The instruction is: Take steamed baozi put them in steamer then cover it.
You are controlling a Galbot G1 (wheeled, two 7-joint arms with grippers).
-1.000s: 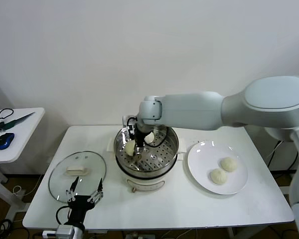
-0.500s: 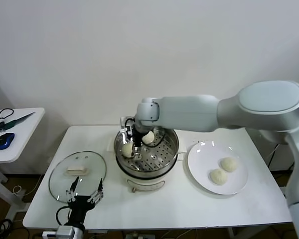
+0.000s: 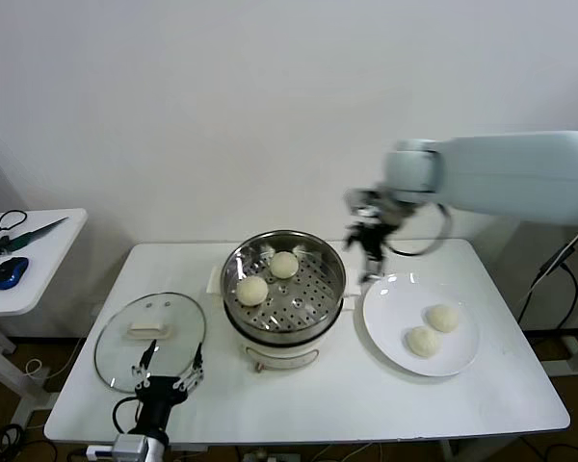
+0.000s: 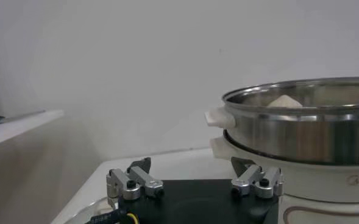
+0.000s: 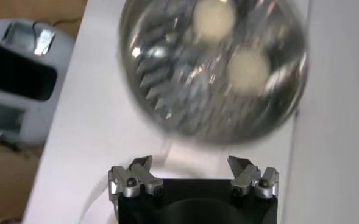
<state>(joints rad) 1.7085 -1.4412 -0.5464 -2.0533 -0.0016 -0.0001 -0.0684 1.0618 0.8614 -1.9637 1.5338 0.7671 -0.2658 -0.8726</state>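
Two baozi in the steamer, two on the plate; both end effectors spread and empty.

You have the left end effector (image 3: pixel 166 371) parked low at the tabletop's (image 3: pixel 318 399) near edge, fingers apart, the cover (image 3: pixel 150 338) lying flat just beyond it. Between your end effectors, the steamer (image 3: pixel 283 289) holds two steamed baozi (image 3: pixel 252 290). Your right end effector (image 3: pixel 369 243) hangs open above the plate's (image 3: pixel 395 308) far rim, carrying nothing; two more buns (image 3: pixel 424 340) lie on the plate below.

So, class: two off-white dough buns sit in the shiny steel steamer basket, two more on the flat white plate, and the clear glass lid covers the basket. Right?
Not quite. In the head view the clear glass lid lies on the table beside the uncovered shiny steel steamer basket. Two off-white dough buns in the basket and two on the flat white plate is correct.
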